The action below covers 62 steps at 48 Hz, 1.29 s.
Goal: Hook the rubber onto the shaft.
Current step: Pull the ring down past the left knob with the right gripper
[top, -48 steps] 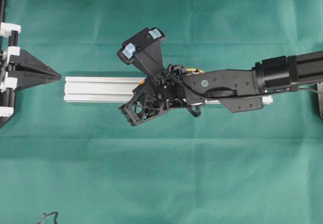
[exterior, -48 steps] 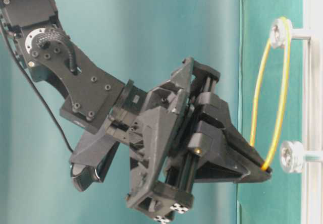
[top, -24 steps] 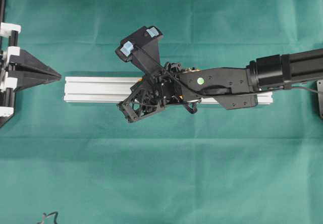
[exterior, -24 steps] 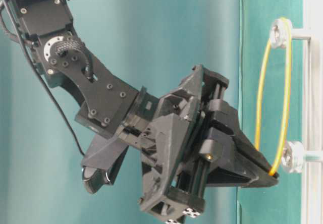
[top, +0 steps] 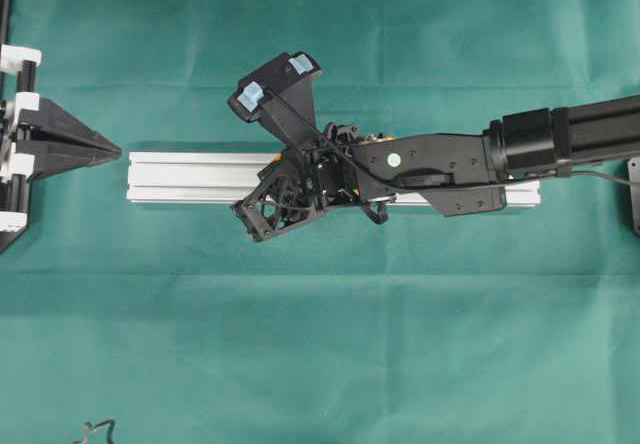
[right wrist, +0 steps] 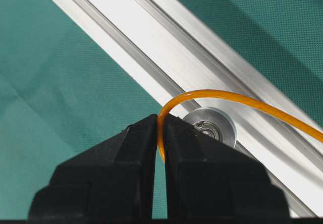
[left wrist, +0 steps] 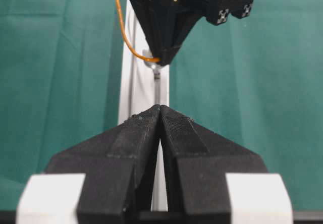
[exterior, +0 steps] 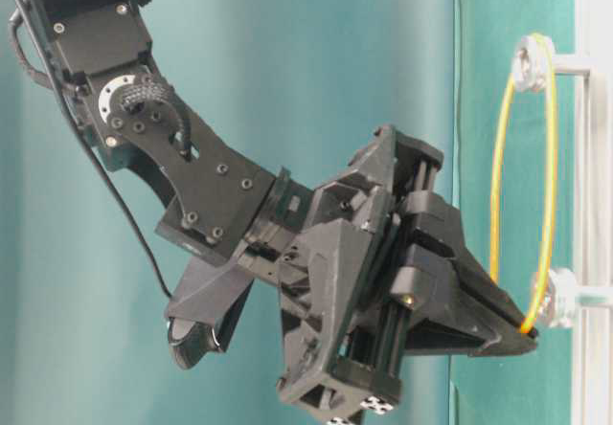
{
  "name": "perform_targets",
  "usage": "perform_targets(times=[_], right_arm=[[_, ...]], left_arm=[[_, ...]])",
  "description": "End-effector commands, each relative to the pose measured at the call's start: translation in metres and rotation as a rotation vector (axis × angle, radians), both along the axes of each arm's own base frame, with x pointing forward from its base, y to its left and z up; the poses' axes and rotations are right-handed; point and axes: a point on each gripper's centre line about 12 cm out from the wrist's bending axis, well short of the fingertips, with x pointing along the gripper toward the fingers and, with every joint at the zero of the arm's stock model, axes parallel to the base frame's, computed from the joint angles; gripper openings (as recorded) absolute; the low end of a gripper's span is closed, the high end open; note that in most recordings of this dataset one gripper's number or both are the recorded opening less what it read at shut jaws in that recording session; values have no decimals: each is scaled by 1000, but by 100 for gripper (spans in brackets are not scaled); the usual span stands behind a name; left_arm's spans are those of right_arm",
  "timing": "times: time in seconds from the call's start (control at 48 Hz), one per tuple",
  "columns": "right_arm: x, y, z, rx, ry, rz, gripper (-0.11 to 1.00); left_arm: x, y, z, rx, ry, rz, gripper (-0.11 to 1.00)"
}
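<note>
The rubber (exterior: 495, 205) is a thin orange loop, its top round the upper shaft's pulley (exterior: 530, 61). My right gripper (exterior: 522, 334) is shut on the loop's lower end, stretched down beside the lower shaft's pulley (exterior: 556, 298). In the right wrist view the rubber (right wrist: 227, 97) curves out of the right gripper (right wrist: 160, 119) and passes the rim of the silver pulley (right wrist: 212, 125); whether it sits on the pulley I cannot tell. My left gripper (top: 112, 150) rests shut and empty off the left end of the aluminium rail (top: 190, 176). The left gripper (left wrist: 160, 109) points along the rail at the shaft (left wrist: 157, 85).
The rail lies across a green cloth, and the right arm (top: 440, 159) covers its right half. A black frame (top: 8, 24) with white blocks stands at the left edge. A small black object (top: 95, 429) lies at the bottom left.
My right gripper has moved down and towards the rail with the rubber's end, from in front of the lower pulley to right against it. The loop is stretched longer. The left gripper is unmoved.
</note>
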Motion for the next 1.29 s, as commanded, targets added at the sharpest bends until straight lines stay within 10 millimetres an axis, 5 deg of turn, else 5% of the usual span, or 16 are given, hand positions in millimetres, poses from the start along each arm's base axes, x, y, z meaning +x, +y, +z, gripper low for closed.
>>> perform_targets(times=[0.0, 1.271], right_arm=[[7, 0, 22, -1, -64, 5, 7], [14, 0, -5, -3, -13, 4, 7]], left_arm=[[3, -1, 11, 4, -26, -5, 0], [3, -1, 11, 3, -28, -4, 0]])
